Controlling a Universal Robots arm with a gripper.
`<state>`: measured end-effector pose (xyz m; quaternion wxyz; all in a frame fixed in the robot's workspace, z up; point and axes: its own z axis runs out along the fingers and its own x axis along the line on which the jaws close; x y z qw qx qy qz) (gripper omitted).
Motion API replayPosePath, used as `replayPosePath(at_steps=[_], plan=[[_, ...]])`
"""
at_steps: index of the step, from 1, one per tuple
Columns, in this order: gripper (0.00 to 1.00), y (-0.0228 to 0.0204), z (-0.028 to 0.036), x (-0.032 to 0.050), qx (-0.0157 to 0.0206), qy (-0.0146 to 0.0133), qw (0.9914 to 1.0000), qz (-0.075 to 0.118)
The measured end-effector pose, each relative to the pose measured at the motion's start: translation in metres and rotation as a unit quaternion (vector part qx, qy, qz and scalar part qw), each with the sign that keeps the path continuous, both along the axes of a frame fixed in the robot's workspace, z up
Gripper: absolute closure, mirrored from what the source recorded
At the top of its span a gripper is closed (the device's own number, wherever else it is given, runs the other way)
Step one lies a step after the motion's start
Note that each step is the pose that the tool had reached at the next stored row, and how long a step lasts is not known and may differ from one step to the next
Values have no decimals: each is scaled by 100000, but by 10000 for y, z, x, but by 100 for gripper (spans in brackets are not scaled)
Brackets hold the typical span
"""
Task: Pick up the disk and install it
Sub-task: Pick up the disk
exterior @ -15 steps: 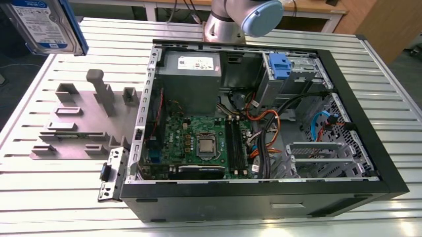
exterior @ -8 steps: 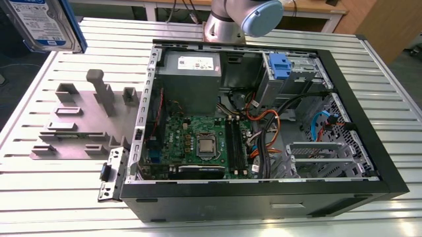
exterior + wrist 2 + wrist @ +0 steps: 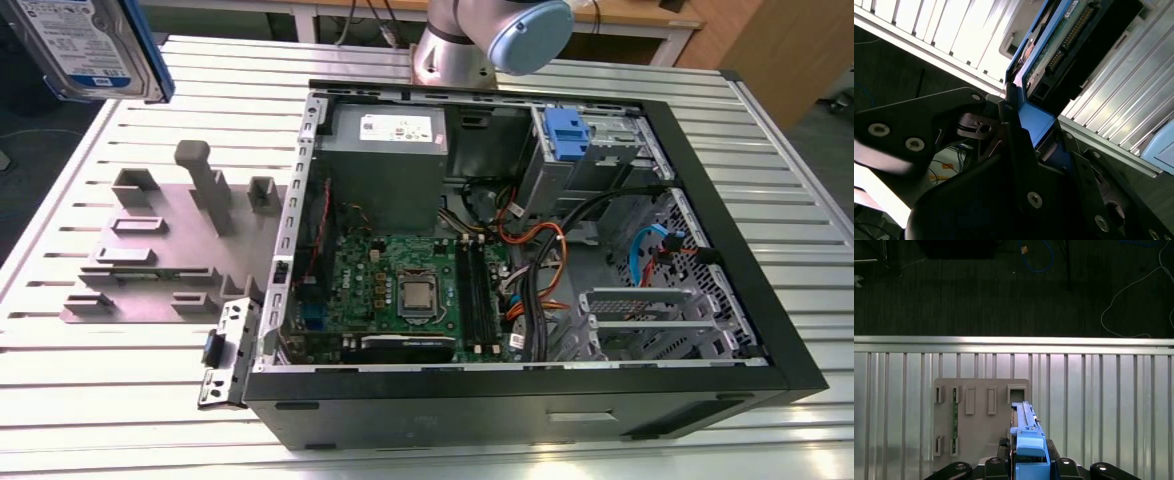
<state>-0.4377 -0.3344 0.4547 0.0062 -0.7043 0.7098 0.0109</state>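
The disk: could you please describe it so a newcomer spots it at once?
Beside the open computer case, on the exterior view's left, lies a grey fixture plate. Above it the end effector holds the disk, alone in having a white-and-blue label and blue side rails.

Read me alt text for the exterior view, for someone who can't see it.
The disk, blue-railed, hangs in the air at the exterior view's upper left. An open computer case lies mid-frame on a slatted metal table, motherboard exposed, with a grey fixture plate toward the exterior view's left.
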Motion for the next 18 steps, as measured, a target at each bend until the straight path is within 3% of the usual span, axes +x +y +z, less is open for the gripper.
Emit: replayPosePath(at_steps=[12, 18], plan=[[64, 0, 85, 0, 1, -4, 100000, 0], [64, 0, 159, 0, -2, 2, 100000, -2]])
